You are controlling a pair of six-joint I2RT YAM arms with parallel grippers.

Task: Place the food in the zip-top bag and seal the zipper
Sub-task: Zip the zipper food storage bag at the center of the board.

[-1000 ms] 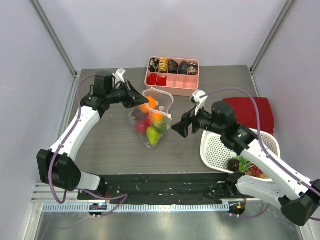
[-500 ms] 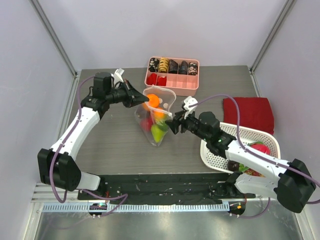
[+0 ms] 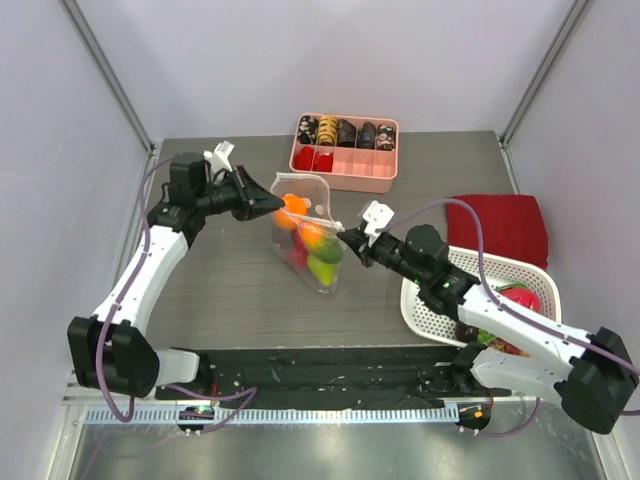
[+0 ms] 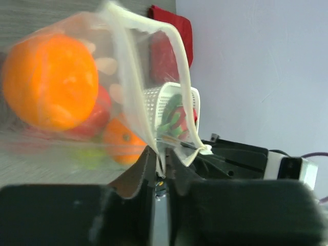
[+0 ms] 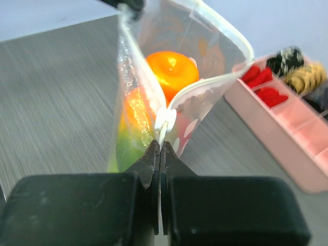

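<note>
The zip-top bag [image 3: 308,240] hangs upright over the table, stretched between both grippers. The food lies inside it: an orange fruit [image 3: 293,205] on top, a red apple [image 3: 298,252] and a green pear [image 3: 322,268] lower down. My left gripper [image 3: 275,204] pinches the bag's left rim corner, with the zipper [image 4: 130,66] running into its narrowly parted jaws [image 4: 163,154]. My right gripper [image 3: 347,241] is shut on the rim's right end, the white strip end [image 5: 165,120] just above its tips [image 5: 160,146]. The mouth gapes open, and the orange fruit [image 5: 171,69] shows through it.
A pink compartment tray [image 3: 345,184] with rolled-up cloth pieces stands at the back. A white perforated basket [image 3: 430,300] holding more toy food sits at the right, under my right arm. A red cloth [image 3: 500,225] lies behind it.
My right gripper reached in from the right and shut on the bag's right rim end. My left arm drew back leftward, pulling the bag along, and its jaws eased slightly.
</note>
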